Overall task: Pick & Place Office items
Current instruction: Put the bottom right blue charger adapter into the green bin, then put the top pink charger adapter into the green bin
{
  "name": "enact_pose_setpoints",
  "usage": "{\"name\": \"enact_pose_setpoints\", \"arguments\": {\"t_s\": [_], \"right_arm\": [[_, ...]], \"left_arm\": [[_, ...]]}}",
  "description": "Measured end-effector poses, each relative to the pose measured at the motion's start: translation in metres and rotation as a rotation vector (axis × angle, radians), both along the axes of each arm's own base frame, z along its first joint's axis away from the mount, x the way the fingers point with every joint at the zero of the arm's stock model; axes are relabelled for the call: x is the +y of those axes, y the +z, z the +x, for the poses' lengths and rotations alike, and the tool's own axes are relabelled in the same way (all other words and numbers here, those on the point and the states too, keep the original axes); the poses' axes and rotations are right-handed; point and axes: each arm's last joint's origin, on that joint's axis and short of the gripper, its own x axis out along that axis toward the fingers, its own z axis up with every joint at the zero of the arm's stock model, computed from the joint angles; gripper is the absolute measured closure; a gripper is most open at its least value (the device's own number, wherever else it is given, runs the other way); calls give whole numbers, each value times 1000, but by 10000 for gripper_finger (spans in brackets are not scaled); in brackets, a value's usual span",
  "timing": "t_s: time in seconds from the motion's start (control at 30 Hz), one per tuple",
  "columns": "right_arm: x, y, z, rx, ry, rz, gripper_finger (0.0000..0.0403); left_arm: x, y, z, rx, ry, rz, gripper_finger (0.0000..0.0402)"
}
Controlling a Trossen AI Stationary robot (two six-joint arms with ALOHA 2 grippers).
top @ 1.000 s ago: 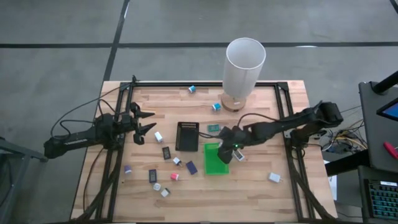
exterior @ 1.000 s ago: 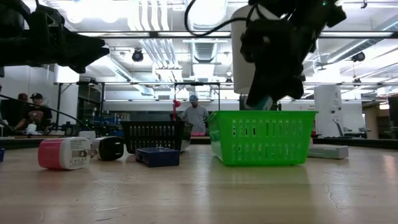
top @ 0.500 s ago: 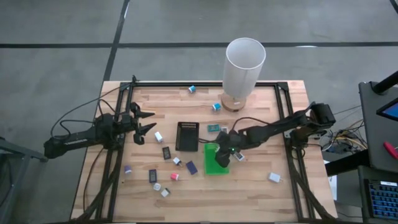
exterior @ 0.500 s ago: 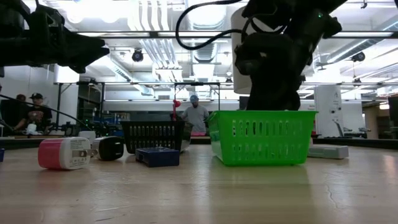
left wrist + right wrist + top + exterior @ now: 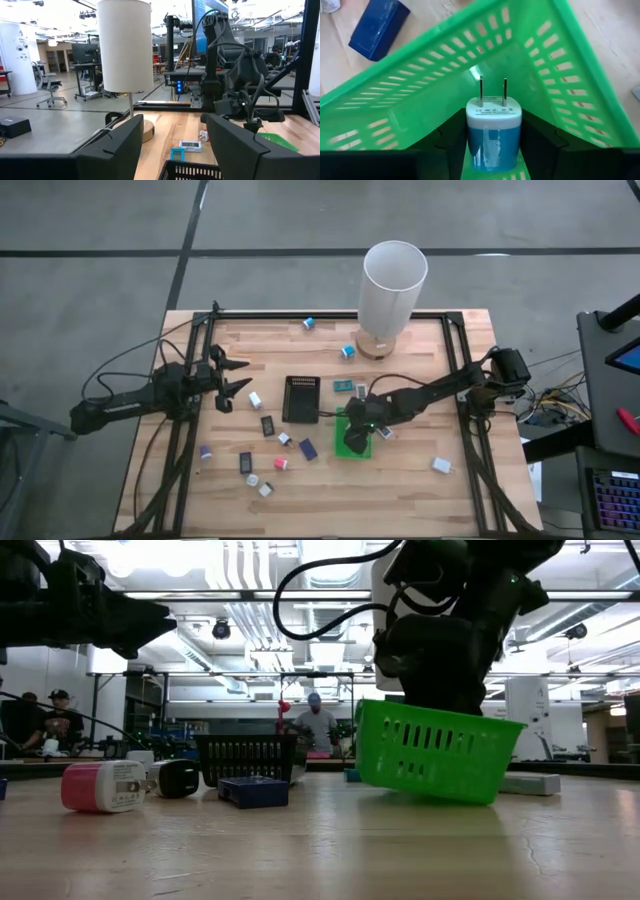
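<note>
A blue and white plug charger [image 5: 493, 134] with two metal prongs sits clamped between the right gripper's [image 5: 495, 150] two dark fingers, down inside the green basket [image 5: 560, 75]. The basket's slotted walls rise around the charger on all sides. Seen level across the table, the basket [image 5: 440, 752] is tilted, one end lifted off the wood, with the right gripper [image 5: 440, 660] pressed into it from above.

From above, the green basket [image 5: 343, 446] lies just beside a black ribbed tray [image 5: 301, 399], which is next to it on the left arm's side. Other small items lie scattered on the wooden table [image 5: 420, 480] in front of the tray: a dark blue block [image 5: 308, 449], a pink one [image 5: 281, 464] and a white one [image 5: 255, 399]. A white plug charger lies apart on the basket's other side. A tall white lamp [image 5: 392, 295] stands at the table's far edge.

The left gripper [image 5: 235, 378] hovers well away from the basket, its fingers spread apart and empty.
</note>
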Motion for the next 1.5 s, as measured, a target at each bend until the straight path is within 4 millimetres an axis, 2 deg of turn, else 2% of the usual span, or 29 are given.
{"name": "enact_pose_setpoints", "arguments": {"t_s": [0.2,0.5,0.67,0.9,1.0,1.2,1.33,1.5], "right_arm": [[0,0,0,0,8,12,223],[0,3,0,-8,10,15,219],[0,20,3,-53,39,-13,218],[-2,46,2,-40,-21,-115,218],[1,57,-7,-21,-30,-138,218],[16,86,-37,-164,-110,-269,218],[23,88,-58,-217,-153,-350,218],[25,74,-79,-233,-184,-401,218]], "left_arm": [[0,0,0,0,0,0,177],[0,0,0,0,0,0,177],[0,0,0,0,0,0,177],[0,0,0,0,0,0,177],[0,0,0,-1,0,0,177],[0,0,0,0,0,0,177],[0,0,0,0,0,0,177],[0,0,0,0,0,0,177]]}}
